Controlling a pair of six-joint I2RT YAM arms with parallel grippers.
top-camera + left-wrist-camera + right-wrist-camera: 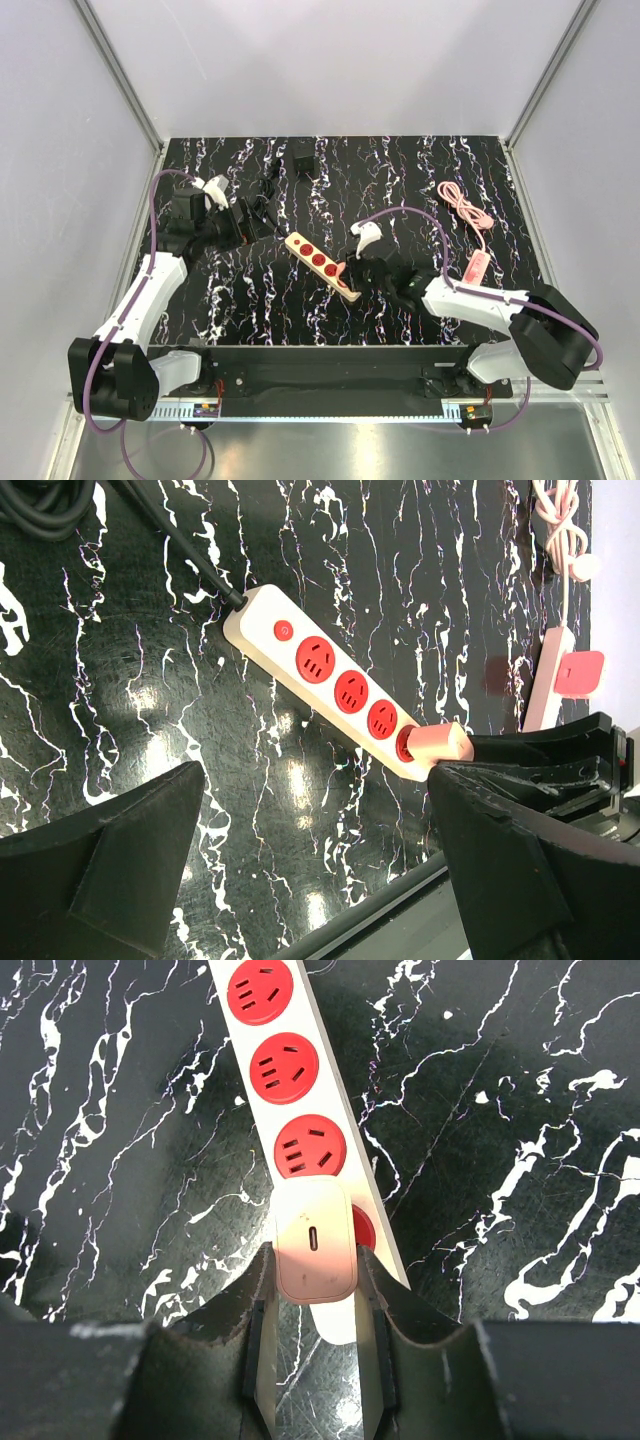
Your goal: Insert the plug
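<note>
The black boxy plug (303,160) lies at the back of the table, away from both grippers. The cream power strip (322,262) with red sockets lies slanted at the middle; it also shows in the left wrist view (330,685) and the right wrist view (290,1070). My right gripper (358,272) (315,1270) is shut on a pink charger block (315,1240), which sits on the strip's end socket and shows in the left wrist view too (440,745). My left gripper (235,222) (315,820) is open and empty, left of the strip.
A black cord bundle (265,190) lies behind the left gripper. A coiled pink cable (462,205) and a pink-and-white strip (475,265) lie at the right. White walls and metal rails close in the table.
</note>
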